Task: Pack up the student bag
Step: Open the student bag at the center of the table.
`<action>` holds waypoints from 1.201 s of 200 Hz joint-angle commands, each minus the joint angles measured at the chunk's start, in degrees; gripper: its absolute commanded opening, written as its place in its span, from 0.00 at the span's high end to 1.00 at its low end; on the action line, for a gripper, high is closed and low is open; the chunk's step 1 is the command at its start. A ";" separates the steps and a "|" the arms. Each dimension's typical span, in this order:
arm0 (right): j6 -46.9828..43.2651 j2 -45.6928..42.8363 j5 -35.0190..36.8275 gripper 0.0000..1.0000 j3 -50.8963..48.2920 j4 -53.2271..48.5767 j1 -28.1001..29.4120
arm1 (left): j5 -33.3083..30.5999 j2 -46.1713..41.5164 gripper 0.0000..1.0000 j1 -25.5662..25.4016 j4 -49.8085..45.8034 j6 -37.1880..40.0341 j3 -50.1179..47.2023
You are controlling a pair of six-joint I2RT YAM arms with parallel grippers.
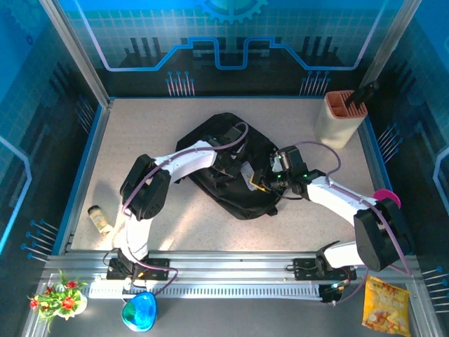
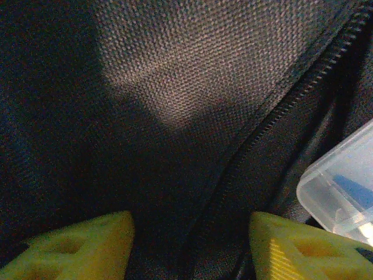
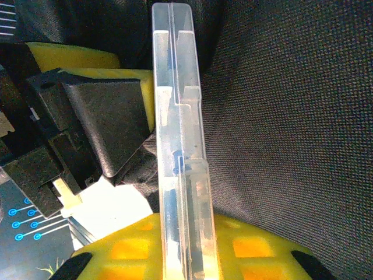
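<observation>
Lying in the middle of the table [image 1: 140,133], the student bag [image 1: 235,196] is a rumpled black backpack, and both arms reach onto it. On the left, the left gripper [image 2: 192,233] hangs just over the woven fabric beside a zipper [image 2: 274,111], its yellow fingers [image 2: 87,245] spread apart and empty. To the right, a clear plastic case [image 3: 178,116] stands edge-on, clamped in the right gripper [image 3: 186,245], with bag fabric close behind.
</observation>
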 commanded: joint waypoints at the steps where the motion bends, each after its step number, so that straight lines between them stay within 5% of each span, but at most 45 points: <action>1: 1.42 0.95 2.88 0.86 -2.36 -6.14 -0.91 | -7.40 4.59 0.49 0.15 -6.20 0.96 0.98; 41: 1.29 0.94 2.95 0.86 -2.40 -6.31 -0.88 | -8.26 5.12 0.73 0.20 -5.80 -0.03 1.93; 99: 0.48 2.13 -1.89 0.85 -1.07 -5.33 -0.92 | -6.57 -2.89 0.88 0.24 0.17 -0.47 -1.83; 165: 2.03 6.06 -9.52 0.83 2.30 -0.01 -0.73 | 1.25 -11.19 0.90 0.24 8.67 1.73 -9.11; 240: 2.71 15.38 -12.53 0.83 11.03 6.23 -1.08 | 2.92 -14.44 0.87 0.23 10.27 1.82 -11.57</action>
